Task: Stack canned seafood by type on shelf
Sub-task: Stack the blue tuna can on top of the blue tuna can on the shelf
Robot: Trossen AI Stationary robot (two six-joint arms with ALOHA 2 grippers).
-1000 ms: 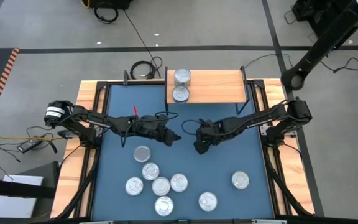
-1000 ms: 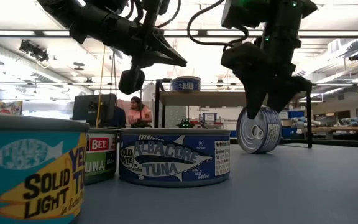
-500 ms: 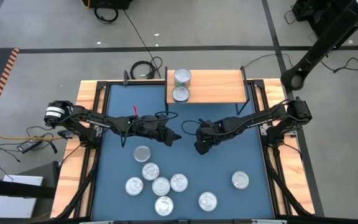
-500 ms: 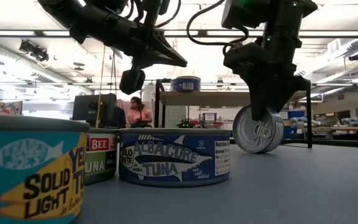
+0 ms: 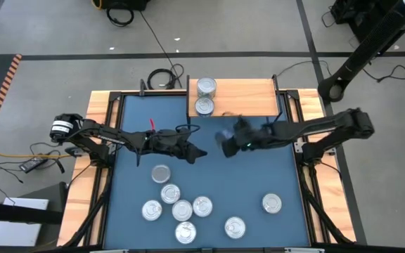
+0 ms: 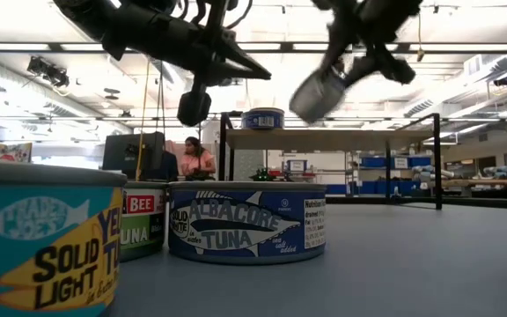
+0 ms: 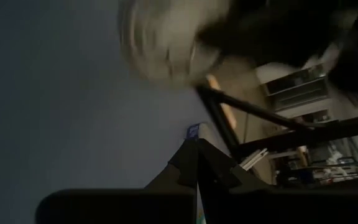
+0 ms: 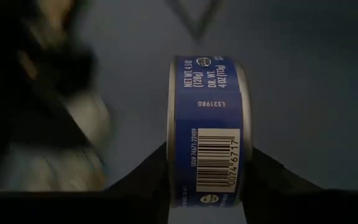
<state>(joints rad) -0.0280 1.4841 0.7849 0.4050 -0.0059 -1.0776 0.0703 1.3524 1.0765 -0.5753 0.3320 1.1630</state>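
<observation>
- Dark blue label with a barcode wraps the held tin [image 8: 207,130], which stands on edge between the right gripper's [image 8: 207,177] fingers [image 8: 263,171], clamped across its flat faces.
- In the high view the right gripper [image 5: 225,139] hangs over the far middle of the blue table [image 5: 280,172], just near of the shelf [image 5: 248,97] and a little right of the two tins already there.
- The low view shows the tin [image 6: 317,95] well clear of the table, tilted, at about the height of the shelf board.
- The relation that matters: the shelf lies on the far side of the gripper, and the shelf stack [image 5: 205,87] sits on the board's left end, so the tin has to travel far and slightly left.
- The tin's axis now runs roughly level; my guess is it must be turned flat before it can sit on a stack.
- The left gripper [image 5: 197,152], fingers pressed together and empty, waits over the table's left middle; the right arm is plainly the nearer to the shelf.
- Eight loose tins [image 5: 182,209] lie flat on the near half of the table.
</observation>
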